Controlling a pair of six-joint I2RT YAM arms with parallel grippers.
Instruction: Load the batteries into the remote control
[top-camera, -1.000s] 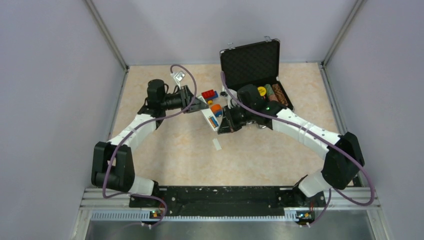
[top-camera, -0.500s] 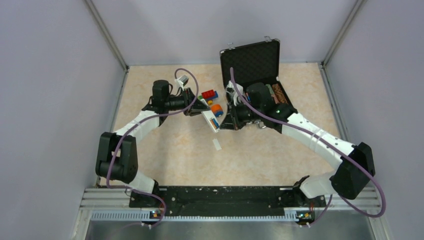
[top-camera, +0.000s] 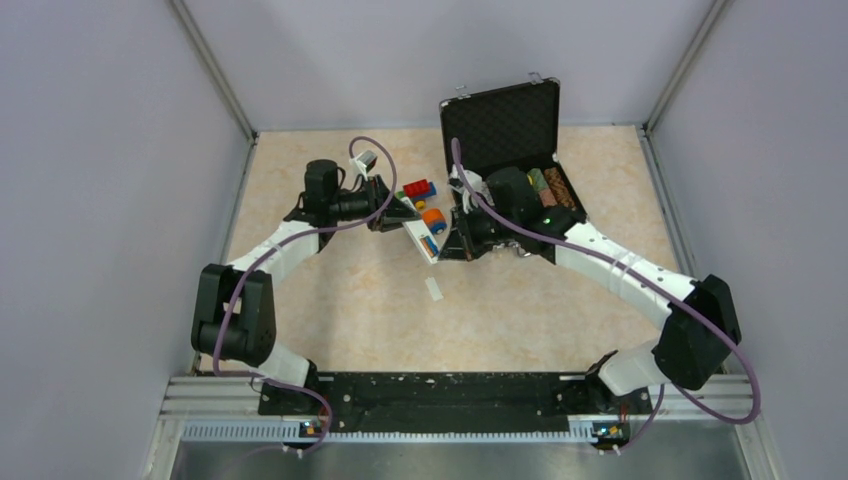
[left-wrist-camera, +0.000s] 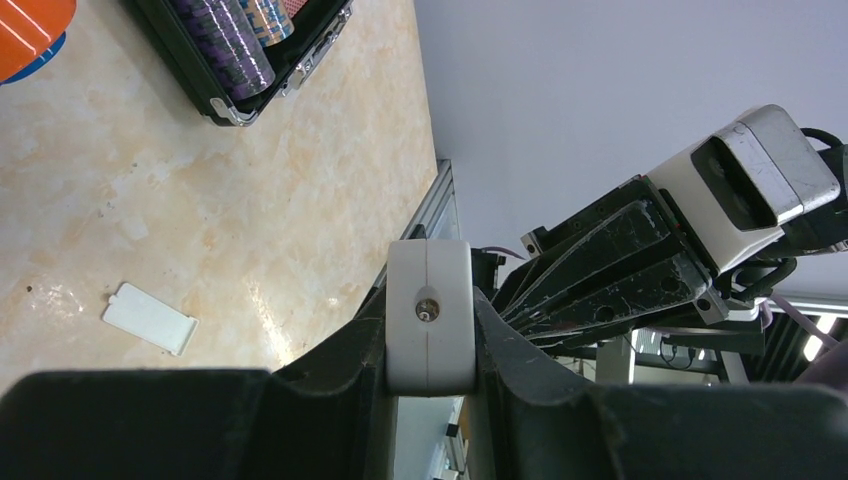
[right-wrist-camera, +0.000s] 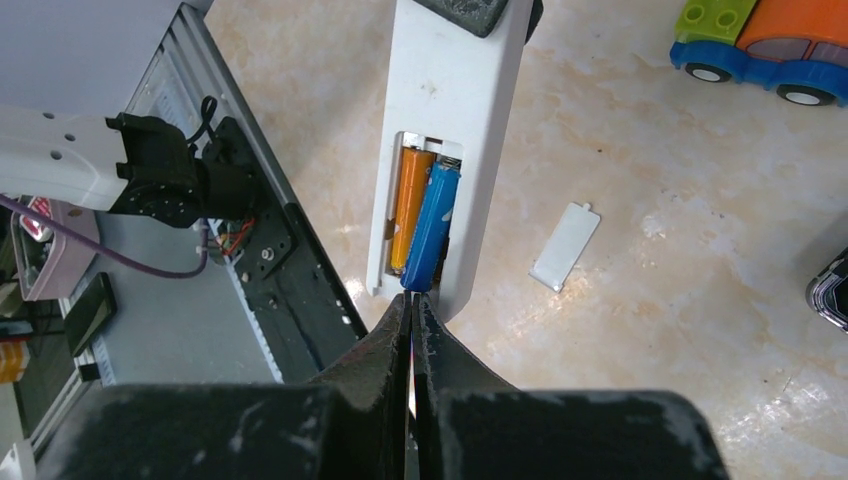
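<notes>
Right hand (right-wrist-camera: 412, 299) barely shifted — closed tips touch blue battery (right-wrist-camera: 432, 225).

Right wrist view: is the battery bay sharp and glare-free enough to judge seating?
Right wrist view: slim white remote control, blue cylindrical battery and orange cylindrical battery sharp, evenly lit, no glare; only the black right gripper close to the lens is soft. Top external view: bay too small to read. Left wrist view: only the remote's end shows.
</notes>
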